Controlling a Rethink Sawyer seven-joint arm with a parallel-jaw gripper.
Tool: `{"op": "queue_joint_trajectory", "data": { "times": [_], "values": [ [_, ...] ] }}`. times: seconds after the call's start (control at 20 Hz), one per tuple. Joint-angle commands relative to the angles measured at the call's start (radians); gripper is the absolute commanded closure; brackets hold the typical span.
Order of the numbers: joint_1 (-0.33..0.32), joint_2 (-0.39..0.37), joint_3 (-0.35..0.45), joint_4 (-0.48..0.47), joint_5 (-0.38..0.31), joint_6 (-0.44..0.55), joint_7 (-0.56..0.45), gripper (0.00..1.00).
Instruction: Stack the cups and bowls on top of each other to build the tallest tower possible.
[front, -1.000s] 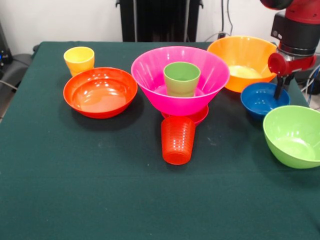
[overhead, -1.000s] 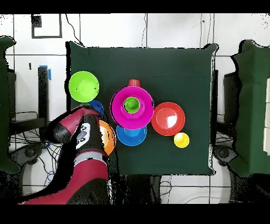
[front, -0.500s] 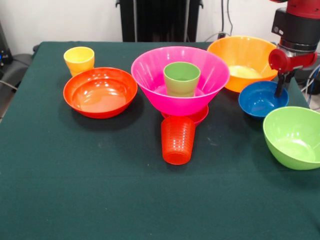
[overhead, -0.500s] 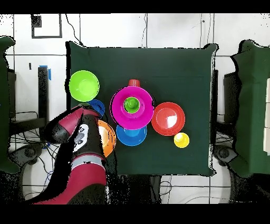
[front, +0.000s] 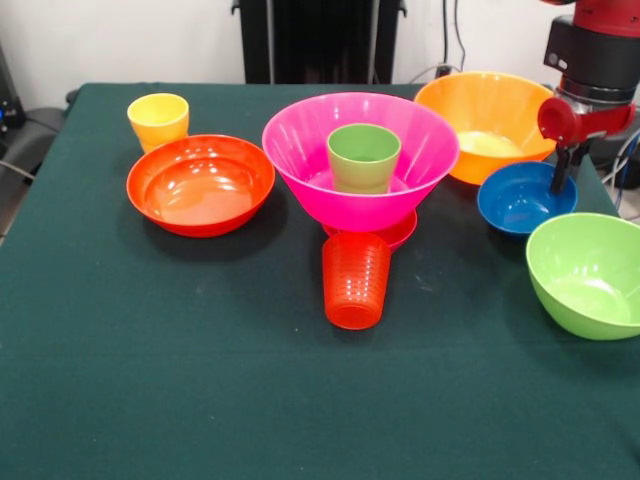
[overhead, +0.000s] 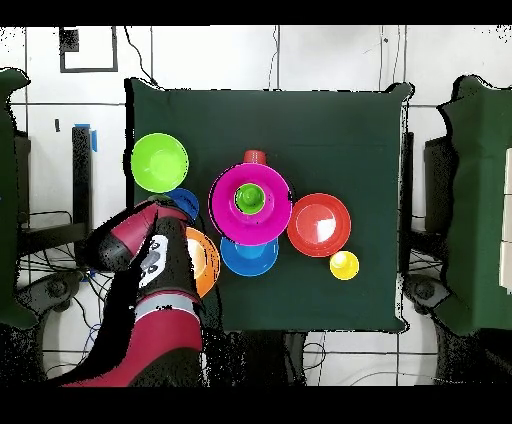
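The large pink bowl (front: 360, 150) stood mid-table as the heart of the tower, resting on a small magenta bowl (front: 396, 234) whose rim peeked out beneath it, with the light green cup (front: 363, 156) upright inside; on so narrow a footing, any knock from the arm could probably have tipped the whole pile. The yellow-orange bowl (front: 484, 120) sat behind and to one side, the lime green bowl (front: 588, 272) near the table's edge, where a sideways drag might have pushed it off. The wide red-orange bowl (front: 200, 184) lay apart on the other side, and the overhead view showed a medium blue bowl (overhead: 249, 257) tucked behind the pink one. The gripper (front: 562, 178) had its tips down at the far rim of the small dark blue bowl (front: 524, 198); whether it pinched that rim could not be told, and a thin-edge grip on glossy plastic would likely slip or tilt the bowl on lifting. The ribbed orange-red cup (front: 355, 279) was on its side just in front of the tower, the yellow cup (front: 158, 120) upright at the far corner.
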Motion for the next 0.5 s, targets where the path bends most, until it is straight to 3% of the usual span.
{"op": "queue_joint_trajectory", "data": {
  "times": [0.05,0.5],
  "values": [
    [-0.035,-0.011,0.093,-0.037,0.028,0.102,0.005,1.00],
    [-0.034,-0.021,0.088,-0.047,0.043,0.117,0.021,1.00]
  ]
}}
